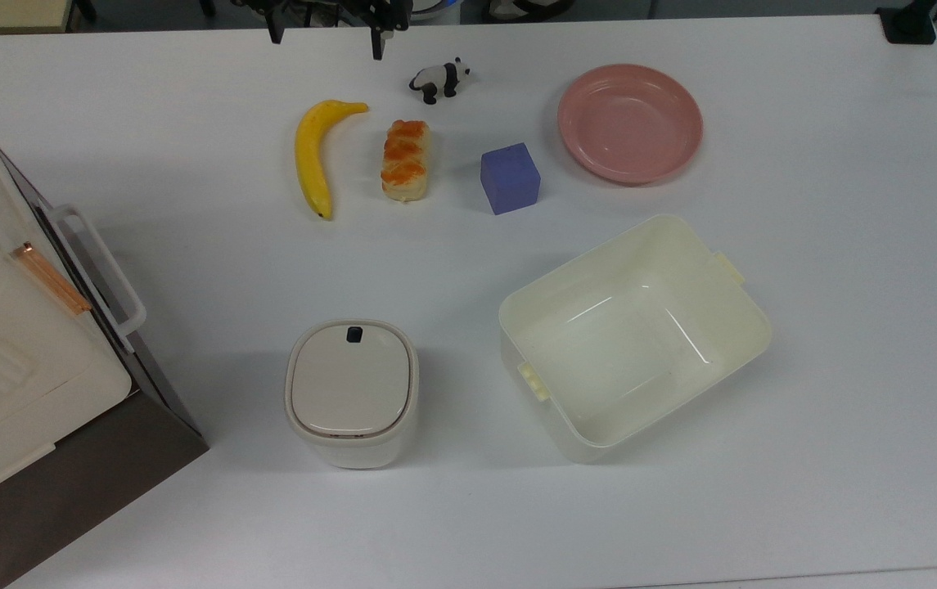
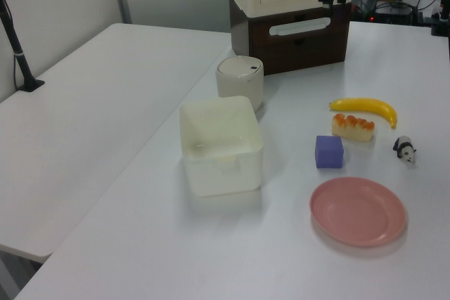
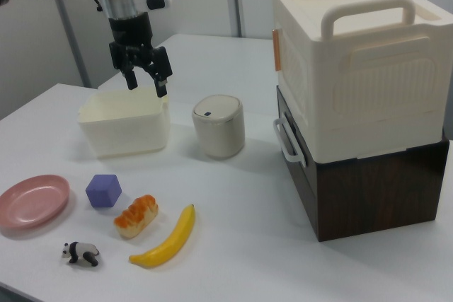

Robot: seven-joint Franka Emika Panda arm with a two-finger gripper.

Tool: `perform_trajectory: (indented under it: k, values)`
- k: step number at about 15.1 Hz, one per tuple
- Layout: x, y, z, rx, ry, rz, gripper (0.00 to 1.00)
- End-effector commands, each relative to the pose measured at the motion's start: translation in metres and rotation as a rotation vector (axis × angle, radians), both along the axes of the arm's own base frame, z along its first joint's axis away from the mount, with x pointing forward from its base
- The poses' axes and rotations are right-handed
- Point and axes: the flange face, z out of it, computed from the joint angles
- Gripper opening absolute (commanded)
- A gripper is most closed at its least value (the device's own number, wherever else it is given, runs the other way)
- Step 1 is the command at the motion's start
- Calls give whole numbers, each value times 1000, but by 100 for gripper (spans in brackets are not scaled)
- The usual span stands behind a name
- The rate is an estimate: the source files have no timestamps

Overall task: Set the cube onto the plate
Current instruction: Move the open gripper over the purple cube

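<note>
Tool [image 3: 146, 81] hangs open, fingers pointing down, above the table [image 3: 233, 196].

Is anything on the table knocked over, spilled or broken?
Nothing stands out. The cube, bread roll, banana and toy panda sit tidily, the plate is empty, and the cream tub stands upright.

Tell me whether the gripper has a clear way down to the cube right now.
Probably yes. The cube stands alone on the table, apart from the bread roll and the plate, nothing on top. The gripper hangs open above the table, holding nothing.
</note>
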Motion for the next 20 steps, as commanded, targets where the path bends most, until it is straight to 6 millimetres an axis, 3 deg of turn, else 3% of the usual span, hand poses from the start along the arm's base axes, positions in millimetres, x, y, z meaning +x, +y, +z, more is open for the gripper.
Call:
perform_trajectory:
  k: [1,3,6,14,17,20]
  values:
    - [6,5,-5,-41,-27,22,100]
    - [10,5,-6,-42,-48,25,100]
    - [23,9,-31,-47,-15,31,100]
    - [30,24,-37,-46,-39,59,100]
    - [34,47,-54,-49,-18,94,100]
    - [33,62,-57,-45,-12,117,100]
